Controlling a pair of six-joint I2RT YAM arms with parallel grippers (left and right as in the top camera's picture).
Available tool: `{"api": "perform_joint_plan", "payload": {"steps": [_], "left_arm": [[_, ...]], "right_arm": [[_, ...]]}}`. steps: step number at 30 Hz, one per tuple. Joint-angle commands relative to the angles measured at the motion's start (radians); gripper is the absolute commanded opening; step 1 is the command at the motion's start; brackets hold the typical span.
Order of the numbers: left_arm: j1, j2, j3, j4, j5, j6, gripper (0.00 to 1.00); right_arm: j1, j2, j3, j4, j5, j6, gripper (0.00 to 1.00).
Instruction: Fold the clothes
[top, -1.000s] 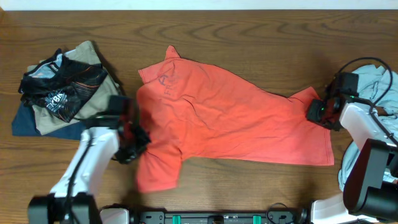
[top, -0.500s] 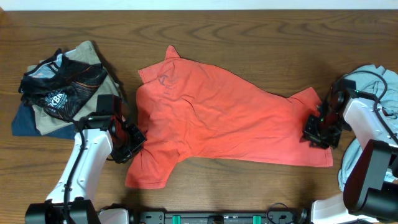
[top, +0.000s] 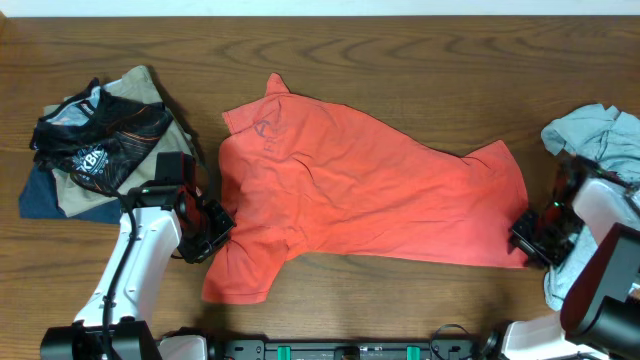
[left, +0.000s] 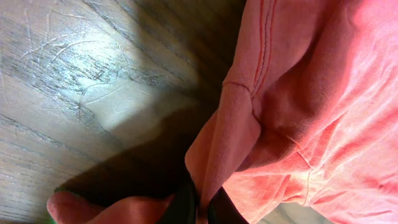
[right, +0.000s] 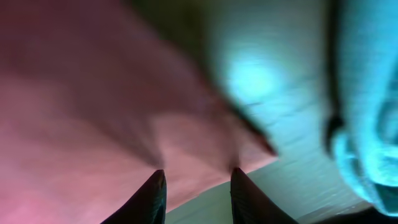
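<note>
Now your T-shirt (top: 370, 190) stretches left to right across mid-frame, your left gripper (top: 210, 233) pinching its lower-left sleeve, your right gripper (top: 531, 240) parted just beside the lower-right hem corner.

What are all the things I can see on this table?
T-shirt: one, coral red, spread out mid-table.
clothes pile: one, black, tan and navy, back left.
grey shirt: one, pale grey-blue, crumpled at the right edge.
table: one, brown wood, under everything.
left gripper: one, black, shut on the T-shirt's sleeve.
right gripper: one, black, open at the T-shirt's near right corner.
</note>
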Motion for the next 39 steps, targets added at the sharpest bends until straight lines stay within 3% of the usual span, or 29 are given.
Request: {"api": "perform_joint_plan", "payload": {"steps": [1, 6, 11, 16, 20, 21, 29, 39], "left_arm": [[-0.003, 0.0, -0.01, -0.007, -0.003, 0.013, 0.06], [-0.003, 0.0, -0.01, -0.006, -0.003, 0.013, 0.06], [-0.003, 0.0, -0.01, -0.007, -0.003, 0.013, 0.07], [-0.003, 0.0, -0.01, -0.008, -0.003, 0.013, 0.06], [-0.003, 0.0, -0.01, -0.012, -0.002, 0.014, 0.06], [-0.003, 0.0, -0.009, -0.014, -0.002, 0.014, 0.06], [-0.002, -0.016, 0.092, -0.014, 0.135, 0.147, 0.06], [-0.002, -0.18, 0.451, -0.09, 0.237, 0.262, 0.06]], "right_arm": [[-0.059, -0.013, -0.018, 0.024, 0.023, 0.023, 0.42], [-0.092, -0.013, -0.019, 0.04, 0.023, 0.01, 0.6], [-0.081, -0.013, -0.045, 0.081, 0.019, 0.011, 0.64], [-0.069, -0.013, -0.109, 0.171, -0.021, 0.001, 0.43], [-0.068, -0.013, -0.128, 0.235, -0.114, -0.051, 0.05], [-0.068, -0.013, -0.125, 0.245, -0.142, -0.063, 0.01], [-0.069, -0.042, 0.077, 0.092, -0.334, -0.179, 0.01], [-0.068, -0.196, 0.516, -0.268, -0.402, -0.332, 0.01]]}}
